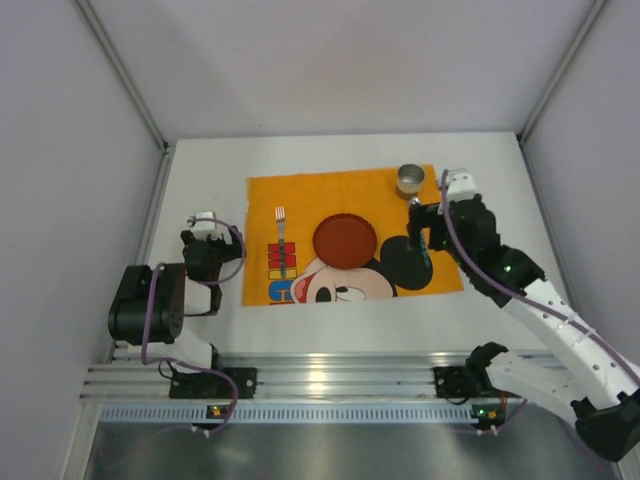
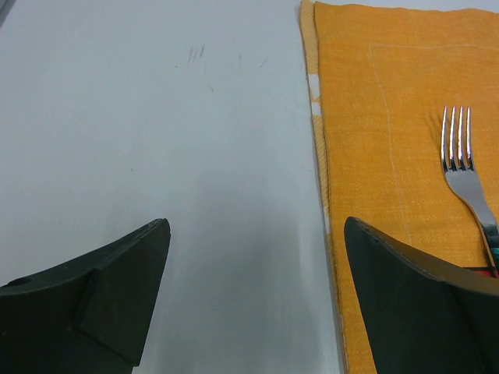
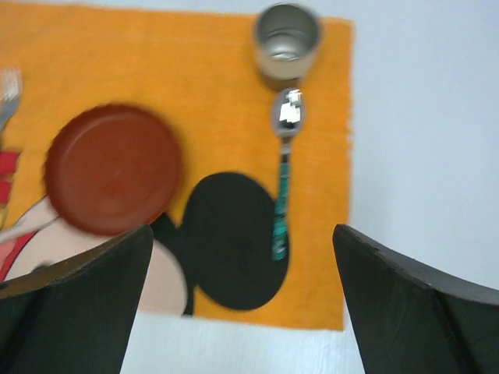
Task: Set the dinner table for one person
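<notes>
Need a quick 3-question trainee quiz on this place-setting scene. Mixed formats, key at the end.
1. True or false: in the top view, the silver metal fork lies on the orange cartoon-mouse cloth, left of the round red plate.
2. Multiple choice: the bowl of the teal-handled metal spoon points toward: A) the shiny metal cup; B) the fork; C) the plate.
3. Fill in: the left gripper and the right gripper both have their jaws ____, holding nothing.

Key: 1 true; 2 A; 3 open.
</notes>
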`<state>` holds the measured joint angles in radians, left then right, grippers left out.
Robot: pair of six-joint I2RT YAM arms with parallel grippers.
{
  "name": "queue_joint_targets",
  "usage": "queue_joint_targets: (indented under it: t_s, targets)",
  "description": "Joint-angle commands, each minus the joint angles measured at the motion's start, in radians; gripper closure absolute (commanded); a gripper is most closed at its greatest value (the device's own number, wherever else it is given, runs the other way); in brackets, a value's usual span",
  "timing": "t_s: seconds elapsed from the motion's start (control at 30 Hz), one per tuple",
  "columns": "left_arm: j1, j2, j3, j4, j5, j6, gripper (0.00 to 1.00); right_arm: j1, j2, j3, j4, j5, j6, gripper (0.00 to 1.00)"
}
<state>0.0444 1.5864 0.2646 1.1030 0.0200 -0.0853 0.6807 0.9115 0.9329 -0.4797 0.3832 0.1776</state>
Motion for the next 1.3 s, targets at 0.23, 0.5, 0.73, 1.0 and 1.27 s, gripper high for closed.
queue_joint_targets:
  t_s: [0.23,0.5,0.73,1.0,1.27]
  targets:
    - [-0.009,-0.006,0.025,0.054,-0.002,0.013,0.01,-0.561,0.237,-0.215,0.533,-0.273,-0.147,0.00]
    - [-0.011,-0.008,0.025,0.052,-0.003,0.013,0.02,-0.633,0.426,-0.486,1.177,-0.277,-0.170,0.00]
    - [-0.009,-0.008,0.025,0.052,-0.003,0.013,0.01,-0.649,0.520,-0.649,1.552,-0.316,-0.214,0.00]
    - [-0.003,0.017,0.021,0.114,0.035,0.027,0.02,-0.659,0.533,-0.669,1.612,-0.311,-0.198,0.00]
    - [-0.005,0.004,0.025,0.077,0.032,0.027,0.01,-0.656,0.537,-0.672,1.624,-0.302,-0.198,0.00]
